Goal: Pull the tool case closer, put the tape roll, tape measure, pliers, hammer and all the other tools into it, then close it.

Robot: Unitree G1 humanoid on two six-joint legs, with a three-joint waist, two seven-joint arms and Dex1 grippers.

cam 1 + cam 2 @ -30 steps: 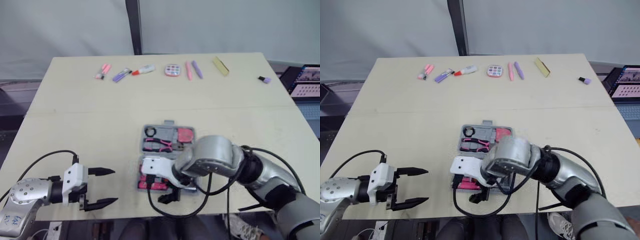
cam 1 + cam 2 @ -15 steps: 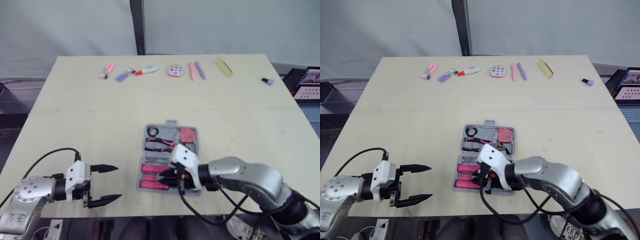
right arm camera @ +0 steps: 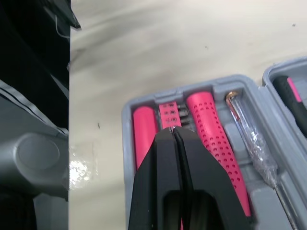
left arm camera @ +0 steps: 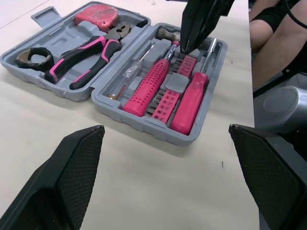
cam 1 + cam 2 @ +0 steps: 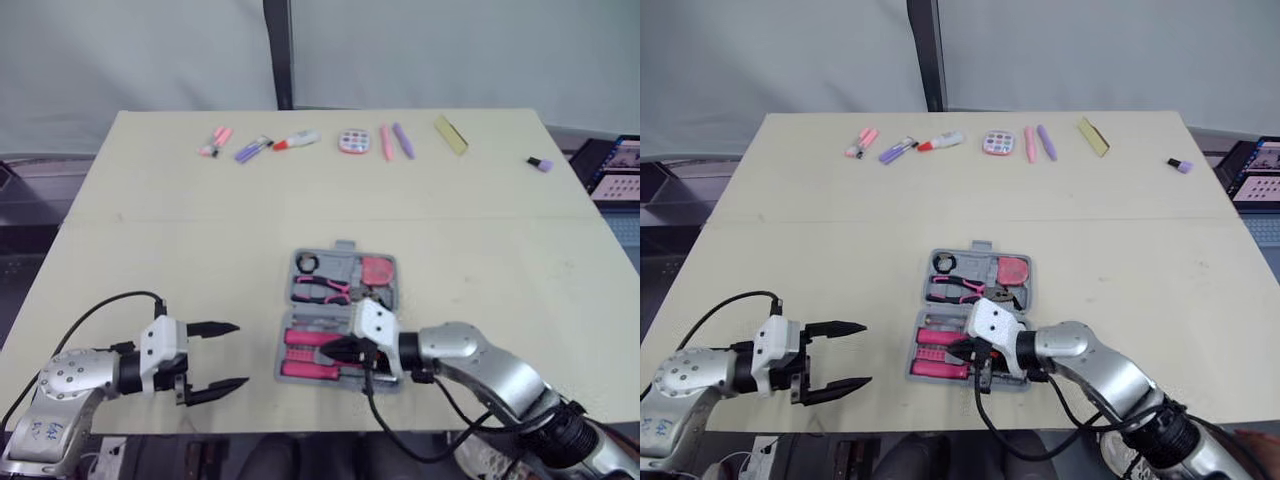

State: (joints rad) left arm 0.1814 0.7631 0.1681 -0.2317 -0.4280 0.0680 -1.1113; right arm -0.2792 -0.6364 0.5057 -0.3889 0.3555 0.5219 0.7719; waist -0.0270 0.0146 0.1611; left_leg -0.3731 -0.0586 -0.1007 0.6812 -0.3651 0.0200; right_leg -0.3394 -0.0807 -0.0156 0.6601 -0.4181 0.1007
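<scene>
at lower left the left gripper gapes empty, and at lower centre the right gripper, clenched on nothing, noses into the open tool case, where it could jostle seated tools loose or obstruct closing.

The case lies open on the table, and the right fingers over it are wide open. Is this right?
No. The case lies open on the table, but the right fingers over it are shut together; the right wrist view shows it.
</scene>
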